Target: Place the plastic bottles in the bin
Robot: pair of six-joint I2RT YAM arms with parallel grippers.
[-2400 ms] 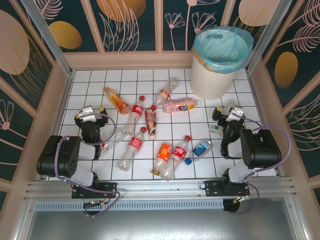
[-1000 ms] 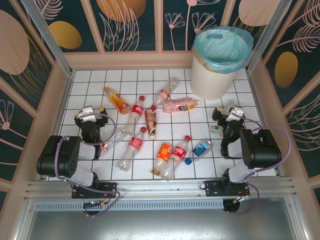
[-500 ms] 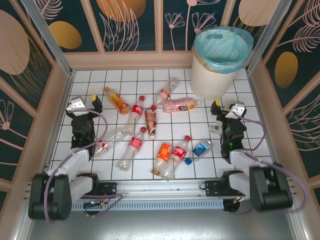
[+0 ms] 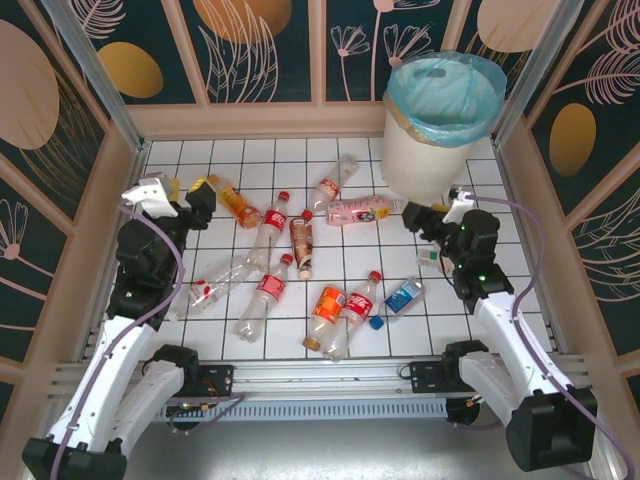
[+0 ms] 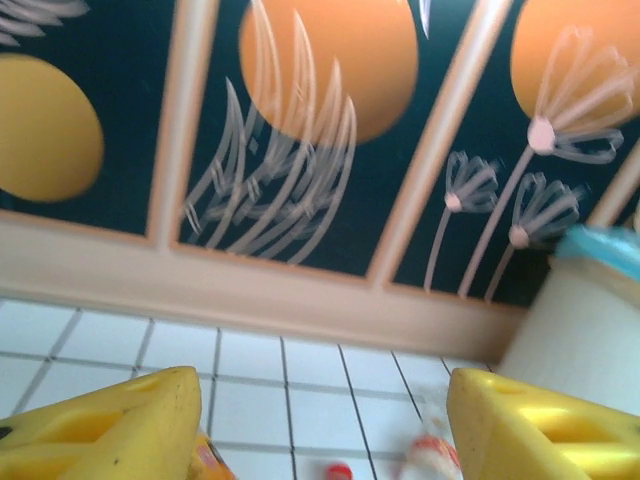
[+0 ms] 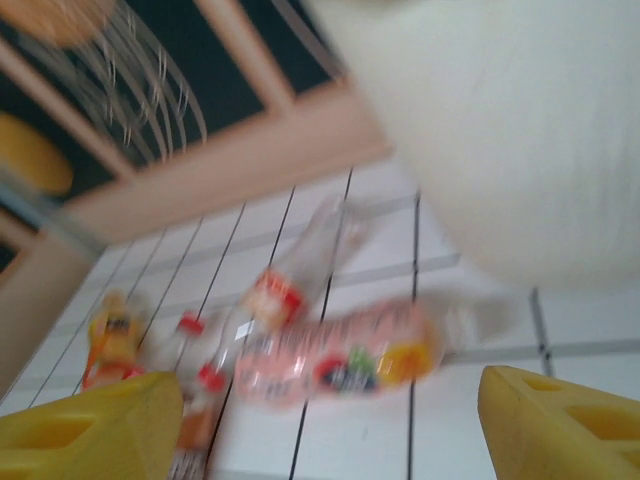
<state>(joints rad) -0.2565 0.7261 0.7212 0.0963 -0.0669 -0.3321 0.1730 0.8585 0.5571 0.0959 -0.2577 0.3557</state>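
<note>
While no bottle is yet held, the step in hand reads as the reach toward a first pick. Item, plastic bottles (image 4: 301, 240): about a dozen, all lying on their sides, scattered across the middle of the tabletop (image 4: 250, 160); none seen in the bin. Item, bin (image 4: 435, 120): tall, cream-white, blue bag liner, standing at the far right corner. Item, left end effector (image 4: 188, 190): raised at far left, yellow fingers wide apart, nothing between them; an orange-labelled bottle (image 4: 232, 200) lies just beside it. Item, right end effector (image 4: 425, 215): fingers likewise spread and empty, near the bin's base, facing a pink-labelled bottle (image 4: 358, 210). Next move, as judged: either arm descends to straddle its nearest bottle across the body, closes, then lifts high enough to pass the bin's rim; the light, round bottles may roll or slip under a glancing close. Surface: white square tiles, dark grout lines. Surround: wood-toned frame, dark walls (image 4: 260, 50) painted with orange discs and pale line flowers; metal rail (image 4: 320, 375) at the near edge.
</note>
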